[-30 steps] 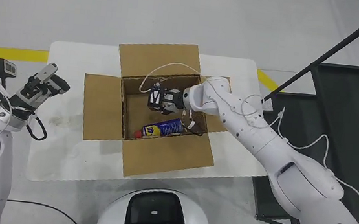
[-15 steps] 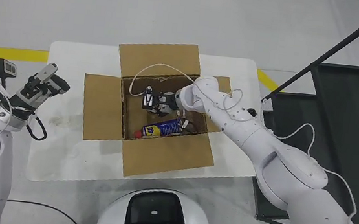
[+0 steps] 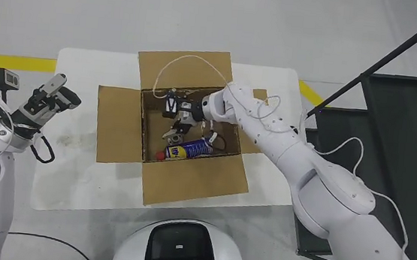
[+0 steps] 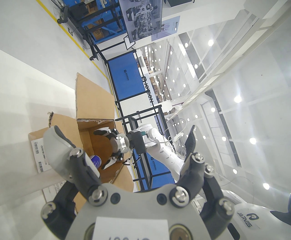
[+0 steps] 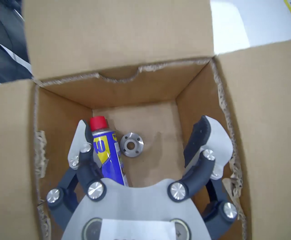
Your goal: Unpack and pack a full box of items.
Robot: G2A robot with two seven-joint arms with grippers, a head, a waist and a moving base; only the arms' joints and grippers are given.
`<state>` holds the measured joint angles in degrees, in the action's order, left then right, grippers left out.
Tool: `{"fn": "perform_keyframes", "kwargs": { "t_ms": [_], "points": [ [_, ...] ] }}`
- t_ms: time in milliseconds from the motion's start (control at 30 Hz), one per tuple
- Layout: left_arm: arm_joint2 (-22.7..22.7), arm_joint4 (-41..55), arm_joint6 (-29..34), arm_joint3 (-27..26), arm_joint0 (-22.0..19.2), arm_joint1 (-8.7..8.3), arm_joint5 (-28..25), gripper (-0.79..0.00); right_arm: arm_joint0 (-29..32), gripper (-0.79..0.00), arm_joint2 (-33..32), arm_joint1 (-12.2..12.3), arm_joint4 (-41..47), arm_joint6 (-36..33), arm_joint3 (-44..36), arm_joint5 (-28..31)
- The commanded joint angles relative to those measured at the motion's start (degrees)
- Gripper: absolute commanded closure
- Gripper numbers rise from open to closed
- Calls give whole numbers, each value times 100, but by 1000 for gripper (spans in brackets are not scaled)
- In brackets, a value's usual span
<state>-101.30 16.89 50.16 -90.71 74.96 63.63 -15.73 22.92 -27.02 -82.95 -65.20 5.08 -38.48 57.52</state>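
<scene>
Cardboard box (image 5: 136,95) is sitting under the right gripper (image 5: 142,127), which is spreading wide and holding nothing. Base of the spray can (image 5: 109,154) is hiding behind that claw; blue body and red cap are lying beside one finger. Round metal flange (image 5: 131,144) is lying between the fingers. Well apart, the left gripper (image 3: 57,94) is gaping wide.

Top cam looked straight down at the table (image 3: 75,178) and box (image 3: 186,69); right wrist cam peered close into that box, left wrist cam saw it from farther off.
</scene>
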Motion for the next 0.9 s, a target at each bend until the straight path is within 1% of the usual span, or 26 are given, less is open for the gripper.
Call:
{"fn": "perform_keyframes", "kwargs": {
  "t_ms": [0,67,167,300,400,467,600,700,800,867],
  "points": [
    [0,0,0,0,0,0,0,-785,63,-785,-18,101,101,189,-210,48],
    [0,0,0,0,0,0,0,-785,172,-785,-47,276,382,368,-418,48],
    [0,0,0,0,0,0,0,-785,275,-785,-129,615,625,384,-768,48],
    [0,0,0,0,0,0,0,-785,539,-785,-558,1132,904,439,-1288,48],
    [0,0,0,0,0,0,0,-785,868,-785,-1065,1537,959,370,-1760,48],
    [0,0,0,0,0,0,0,-785,1146,-785,-1447,1813,900,191,-2149,48],
    [0,0,0,0,0,0,0,-785,1884,-785,-2245,2340,942,-270,-3060,48],
    [0,0,0,0,0,0,0,-785,2481,-785,-2776,2701,1213,-583,-3708,48],
    [0,0,0,0,0,0,0,-785,3011,-785,-3392,2999,1467,-771,-4083,48],
    [0,0,0,0,0,0,0,-785,3335,-785,-3777,3139,1560,-838,-4280,48]
  ]
}}
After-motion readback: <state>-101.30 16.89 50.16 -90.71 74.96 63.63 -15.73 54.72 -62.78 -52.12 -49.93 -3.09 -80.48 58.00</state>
